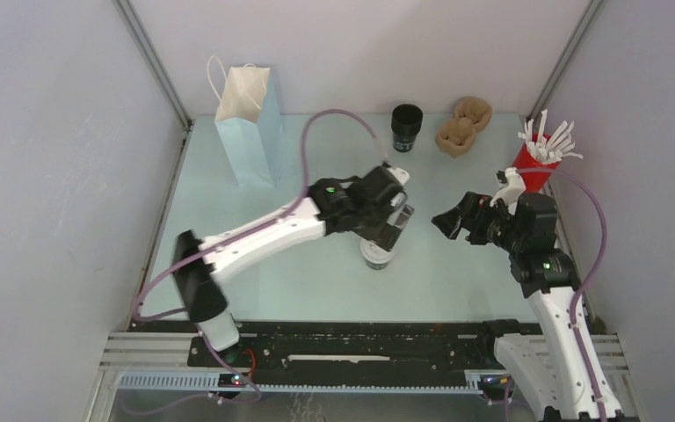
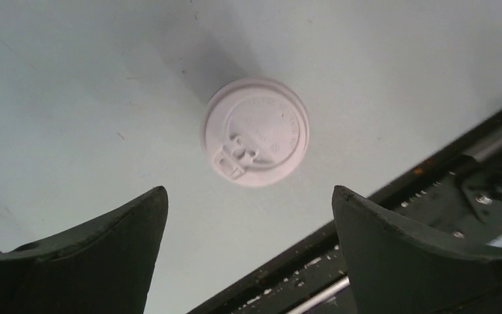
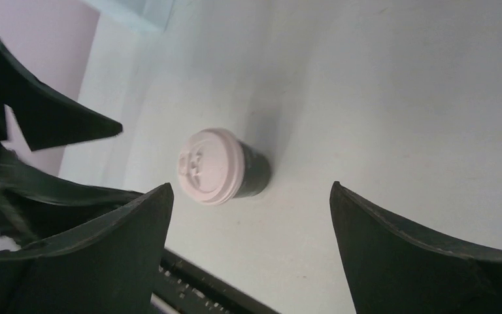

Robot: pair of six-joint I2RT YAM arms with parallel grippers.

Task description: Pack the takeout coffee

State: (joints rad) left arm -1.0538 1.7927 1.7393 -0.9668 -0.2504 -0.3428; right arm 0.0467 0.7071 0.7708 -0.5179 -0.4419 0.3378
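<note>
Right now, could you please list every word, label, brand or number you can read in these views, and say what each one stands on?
On the white lid of the takeout coffee: a ring of raised lettering, too faint and small to read.
On the blue paper bag, the lidless black cup and the red cup: no text visible.
Nothing here can be quoted.

Back of the table (image 1: 281, 281)
A pale blue paper bag (image 1: 248, 132) stands upright. Well to its right is an open black cup (image 1: 406, 127), then brown pulp holders (image 1: 462, 126), and farthest right a red cup of white sticks (image 1: 534, 167).
</note>
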